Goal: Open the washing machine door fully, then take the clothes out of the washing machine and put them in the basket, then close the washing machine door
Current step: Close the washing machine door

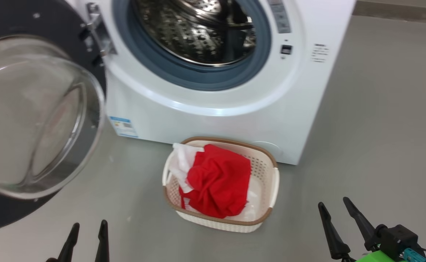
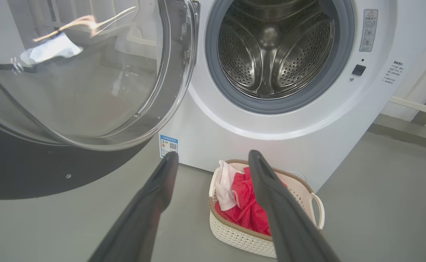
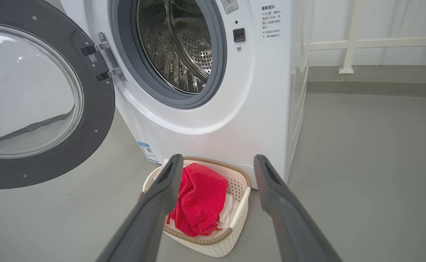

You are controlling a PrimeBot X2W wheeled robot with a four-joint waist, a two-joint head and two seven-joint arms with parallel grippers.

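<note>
While both my arms hang low over the grey floor (image 1: 380,145), neither holds anything: my left gripper (image 1: 89,225) has its two dark fingers spread apart, and my right gripper (image 1: 333,202) stands just as wide, with only floor between its tips.

Ahead of me and between the two grippers, the basket (image 1: 275,182) sits on the floor close against the front of the washing machine (image 1: 216,120), below the opening. The clothes (image 1: 218,182) are heaped inside it, a red bundle on top with white fabric showing at the left, where one piece lies over the brown rim.

Off to my left, the washing machine door (image 1: 34,116) is swung wide on its metal hinge (image 1: 96,32). Its black rim and bulging glass bowl loom large ahead of my left fingers. Past the grey rubber ring (image 1: 213,78) the perforated steel drum (image 1: 198,32) shows. A small blue label (image 1: 123,126) sits low on the machine's front, near the door's lower edge. Beyond the machine's right side, a white railing (image 3: 347,43) runs along the wall.
</note>
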